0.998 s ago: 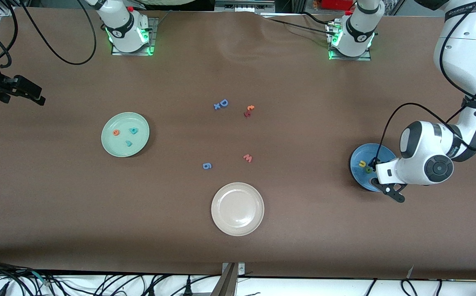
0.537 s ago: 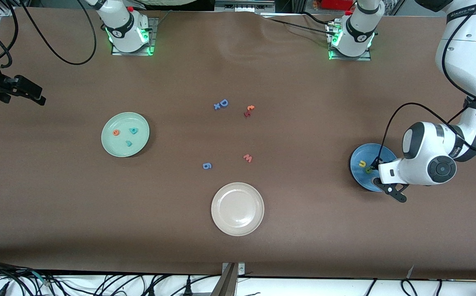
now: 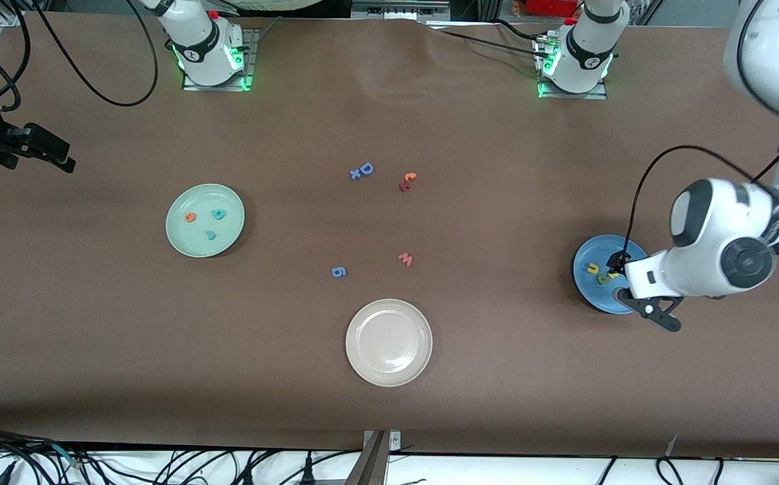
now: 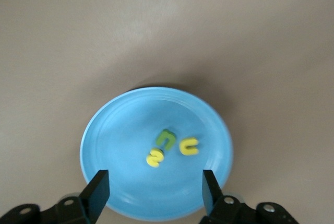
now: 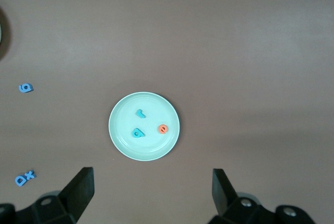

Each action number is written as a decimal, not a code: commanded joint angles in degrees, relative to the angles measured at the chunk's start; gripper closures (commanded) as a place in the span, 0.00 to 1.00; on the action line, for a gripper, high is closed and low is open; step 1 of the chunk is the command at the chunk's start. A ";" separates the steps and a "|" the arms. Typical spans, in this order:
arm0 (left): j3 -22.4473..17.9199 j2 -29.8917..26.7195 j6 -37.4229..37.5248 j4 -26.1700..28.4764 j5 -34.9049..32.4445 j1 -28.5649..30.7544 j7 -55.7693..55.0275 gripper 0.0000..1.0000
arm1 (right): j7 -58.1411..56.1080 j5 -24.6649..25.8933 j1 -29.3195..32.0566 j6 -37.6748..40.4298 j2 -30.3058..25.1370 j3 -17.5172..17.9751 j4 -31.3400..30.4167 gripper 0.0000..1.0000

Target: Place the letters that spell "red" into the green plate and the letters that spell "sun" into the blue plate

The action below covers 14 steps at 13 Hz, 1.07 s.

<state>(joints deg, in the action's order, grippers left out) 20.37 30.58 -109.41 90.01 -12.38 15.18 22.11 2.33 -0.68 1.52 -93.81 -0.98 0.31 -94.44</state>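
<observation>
Left gripper (image 4: 154,195) lifted off the blue plate (image 3: 588,291) with fingers spread, empty, leaving s, u, n (image 4: 169,147) there; r, e, d (image 3: 206,222) sat in the green plate (image 3: 180,239), right gripper (image 5: 151,192) waited open over it — task looked done.

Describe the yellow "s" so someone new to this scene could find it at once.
Find the blue plate at the left arm's end of the table, under the open left gripper. Three foam letters lie close together in it. The yellow "s" touches the green "n"; the yellow "u" beside them is open-topped, not curvy.
</observation>
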 commanded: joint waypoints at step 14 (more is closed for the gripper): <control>0.28 -15.38 21.51 -12.05 7.90 -0.06 -4.62 0.00 | -0.23 0.16 0.41 0.64 0.10 0.48 0.49 0.00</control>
<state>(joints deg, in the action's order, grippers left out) 20.47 14.60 -89.68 79.49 -5.85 15.21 18.75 2.33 -0.69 1.52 -93.80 -0.95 0.34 -94.47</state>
